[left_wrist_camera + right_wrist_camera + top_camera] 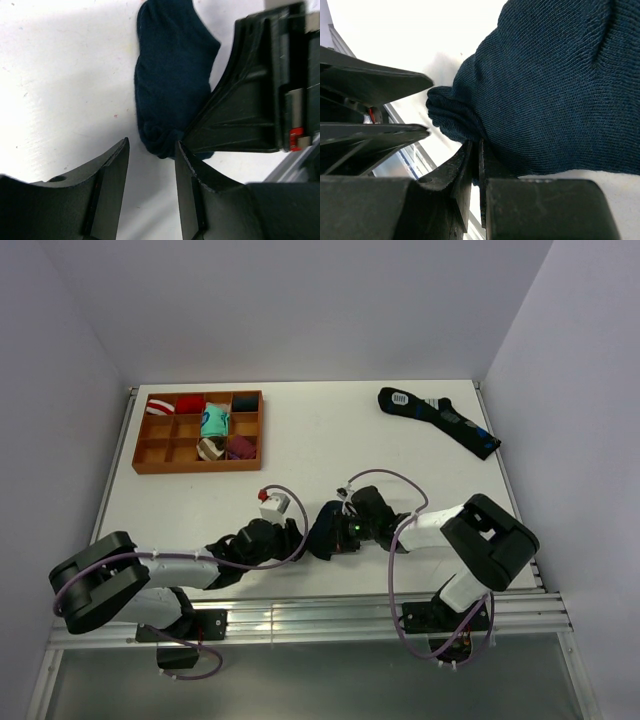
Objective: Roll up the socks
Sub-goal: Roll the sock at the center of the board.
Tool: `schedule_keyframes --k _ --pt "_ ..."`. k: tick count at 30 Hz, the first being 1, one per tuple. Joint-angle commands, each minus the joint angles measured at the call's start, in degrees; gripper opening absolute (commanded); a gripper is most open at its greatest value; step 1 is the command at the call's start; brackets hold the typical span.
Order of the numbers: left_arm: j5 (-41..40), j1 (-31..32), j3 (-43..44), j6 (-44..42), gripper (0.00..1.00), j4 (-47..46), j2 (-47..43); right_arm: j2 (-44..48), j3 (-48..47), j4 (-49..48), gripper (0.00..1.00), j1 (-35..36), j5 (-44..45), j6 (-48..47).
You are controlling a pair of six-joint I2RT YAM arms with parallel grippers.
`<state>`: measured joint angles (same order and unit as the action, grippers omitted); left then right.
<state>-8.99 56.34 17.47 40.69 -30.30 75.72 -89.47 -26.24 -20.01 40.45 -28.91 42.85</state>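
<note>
**Location.** The socks point(322, 530) lie on the table point(330, 440), low and centre in the top view, directly between the two grippers and near the table's lower edge. In the left wrist view the dark fabric runs from the top centre down to a bunched lower end.

**Tool state.** The right gripper point(475, 150) is closed to a thin slit with the edge of the socks at its tips. Fabric appears to be pinched, though the amount held cannot be confirmed because the fingers hide the contact. The left gripper point(151, 150) has its jaws apart with nothing between them, just short of the bunched end.

**Stage.** The roll is judged barely begun; only a small curl is seen at that end.

**Risks noted.**
1. Shallow pinch. If only the edge is held, the fabric could slip out under tension and the curl would fall open.
2. Single layer caught. If only one sock of the pair is gripped, the two could be pulled apart and the roll would come out lopsided.
3. Crowding. The right gripper fills the right of the left wrist view, close beside the left gripper's finger. Contact between the two is likely if either is advanced without care.
4. Sliding. The flat part is not pinned, so the socks could be dragged across the smooth table rather than turned over.
5. Edge. A pull toward the bottom of the top view could carry the socks off the table.

The tray point(140, 455) at upper left and the long black sock point(437, 418) at upper right lie well apart, and no interference is expected from them.
</note>
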Motion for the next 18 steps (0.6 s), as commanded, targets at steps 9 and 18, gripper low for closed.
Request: schedule_keyframes --k 9,18 --pt "-1.8 1.3 2.1 -2.9 0.47 -3.6 4.2 -3.0 1.1 7.8 0.13 -0.8 0.6 -1.6" --pt "-1.8 1.6 2.0 -3.2 0.47 -6.3 5.6 -3.7 1.4 7.8 0.13 -1.2 0.3 -2.1"
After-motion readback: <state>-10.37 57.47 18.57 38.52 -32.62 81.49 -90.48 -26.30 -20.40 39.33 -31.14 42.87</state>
